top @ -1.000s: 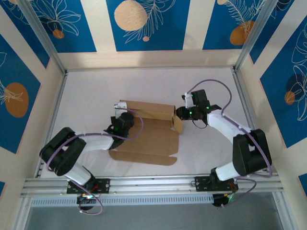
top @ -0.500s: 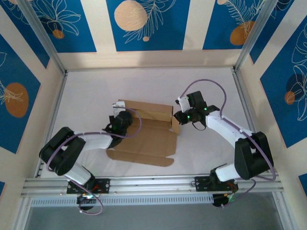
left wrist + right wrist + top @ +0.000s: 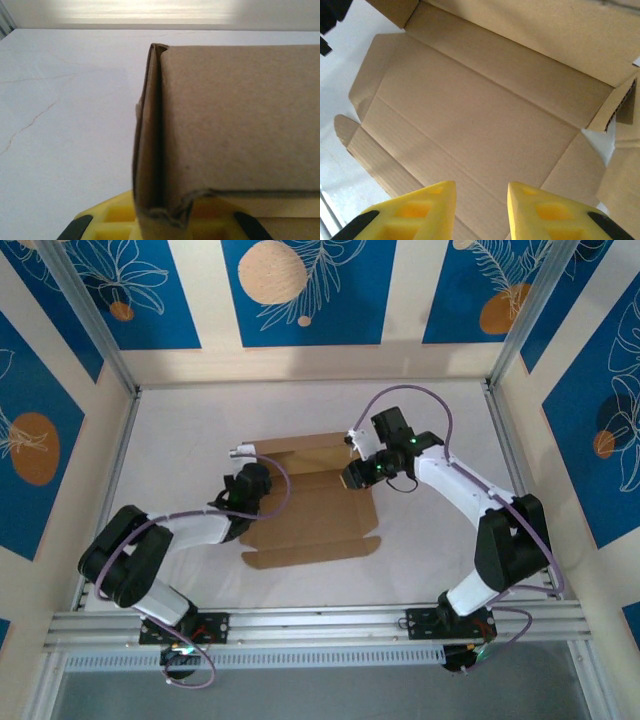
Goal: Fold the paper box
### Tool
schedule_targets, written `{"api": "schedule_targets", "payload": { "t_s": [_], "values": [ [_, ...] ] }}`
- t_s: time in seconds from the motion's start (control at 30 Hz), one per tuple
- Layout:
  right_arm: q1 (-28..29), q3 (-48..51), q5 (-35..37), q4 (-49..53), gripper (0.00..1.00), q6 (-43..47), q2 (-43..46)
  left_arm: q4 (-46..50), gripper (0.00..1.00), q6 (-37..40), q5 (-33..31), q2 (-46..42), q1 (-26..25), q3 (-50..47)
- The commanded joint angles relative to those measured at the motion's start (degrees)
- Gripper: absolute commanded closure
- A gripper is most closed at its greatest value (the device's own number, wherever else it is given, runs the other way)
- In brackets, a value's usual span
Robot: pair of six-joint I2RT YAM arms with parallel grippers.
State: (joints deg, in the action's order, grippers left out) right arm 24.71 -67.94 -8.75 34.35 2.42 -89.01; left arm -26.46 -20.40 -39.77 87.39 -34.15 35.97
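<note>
White matte surface (image 3: pixel 430 540), enclosed by cream walls with blue botanical panels (image 3: pixel 300 290). Plain brown cardboard die-cut paper box (image 3: pixel 310 512), partly folded, lies mid-surface. Left tool (image 3: pixel 245 462): clamped on a raised wall at the box's far-left corner. Right tool (image 3: pixel 481 205): fingers apart above the box floor.

Plain brown all over the paper box (image 3: pixel 310 510), mid-frame, sitting on a white worktop (image 3: pixel 190 430) that shows faint pale veins up close. Right fingers (image 3: pixel 427 210) bright yellow, and left fingers (image 3: pixel 115 217) the same yellow at the bottom edge. Arms (image 3: pixel 455 490) black and white, purple cables (image 3: pixel 404 388) looping off them. Back wall (image 3: pixel 300 300) across the top: blue panels, cream stripes, white leaf outlines, peach and orange discs.
</note>
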Motion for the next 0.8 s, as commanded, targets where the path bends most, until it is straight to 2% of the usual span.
{"api": "schedule_targets", "payload": {
  "t_s": [0.0, 0.07, 0.17, 0.23, 0.33, 0.47, 0.53, 0.67, 0.77],
  "values": [
    [-0.42, 3.62, 6.80, -7.53, 0.66, 4.64, 3.68, 1.93, 1.00, 1.63, 3.77, -1.53, 0.82, 2.24],
    [-1.40, 5.72, 2.64, -10.95, 0.66, 4.98, 6.77, 2.41, 1.00, 2.00, 4.22, -1.70, 0.89, 2.34],
    [-3.08, 11.92, -7.67, -19.49, 0.67, 5.23, 16.15, 3.64, 1.00, 3.11, 5.21, -1.66, 1.49, 2.85],
    [-4.34, 16.18, -8.36, -25.73, 0.70, 4.71, 23.02, 3.96, 1.00, 3.87, 7.37, -1.61, 2.30, 3.10],
    [-7.49, 17.35, 0.67, -26.28, 0.75, 4.80, 26.56, 3.69, 1.00, 5.41, 9.62, -1.96, 3.48, 3.26],
    [-15.18, 12.83, 16.32, -16.76, 0.87, 1.85, 19.45, 3.60, 1.00, 7.20, 12.80, -2.69, 4.96, 3.50],
    [-18.11, 10.67, 18.86, -12.09, 0.89, -0.04, 14.36, 3.52, 1.00, 7.67, 14.14, -3.07, 5.45, 3.61],
    [-20.12, 10.72, 21.31, -14.00, 0.85, -2.49, 8.97, 3.52, 1.00, 8.18, 15.84, -3.20, 5.69, 3.83],
    [-20.40, 9.23, 20.41, -14.65, 0.85, -2.90, 4.19, 3.60, 1.00, 7.93, 16.40, -3.44, 5.67, 3.46]
  ]
}}
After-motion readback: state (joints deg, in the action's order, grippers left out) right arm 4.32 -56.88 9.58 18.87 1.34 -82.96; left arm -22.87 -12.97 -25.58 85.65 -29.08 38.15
